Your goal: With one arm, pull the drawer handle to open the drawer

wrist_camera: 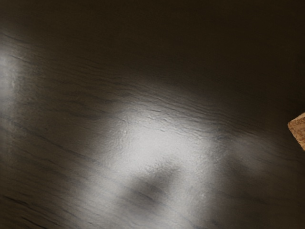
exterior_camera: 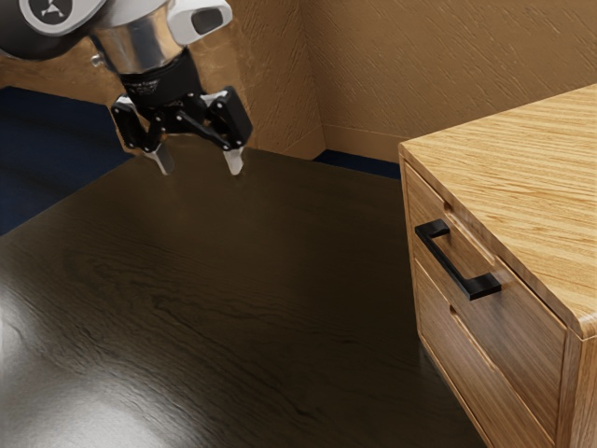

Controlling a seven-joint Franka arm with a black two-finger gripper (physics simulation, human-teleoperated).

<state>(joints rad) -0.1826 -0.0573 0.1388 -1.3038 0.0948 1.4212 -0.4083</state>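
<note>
- Our gripper [exterior_camera: 198, 161] hangs above the far part of the dark tabletop [exterior_camera: 233, 308], toward the exterior view's left. It points downward, and its two fingers [exterior_camera: 233, 161] are spread apart with nothing between them.
- The drawer handle [exterior_camera: 457, 259] is well apart from the gripper, toward the exterior view's right and lower. We judge the coming move to be a reach across the tabletop and down to it.
- The handle is a black bar standing off the front of the upper drawer [exterior_camera: 522, 336], just under the top edge of the wooden cabinet [exterior_camera: 522, 159]. The cabinet stands at the tabletop's edge on the exterior view's right.
- The handle's long axis runs level along the drawer front, from its far end to its near end. In our judgement the fingers must close on the bar from above and below, so the hand has to turn from pointing down to facing the front.
- The drawer looks closed, its front flush with the one below.
- In the wrist view we see glossy tabletop [wrist_camera: 143, 95] under the hand and a corner of the cabinet [wrist_camera: 299, 129] off to one side.
- Count: one arm, one gripper, two fingers, one cabinet, two drawer fronts, one handle that we can make out.
</note>
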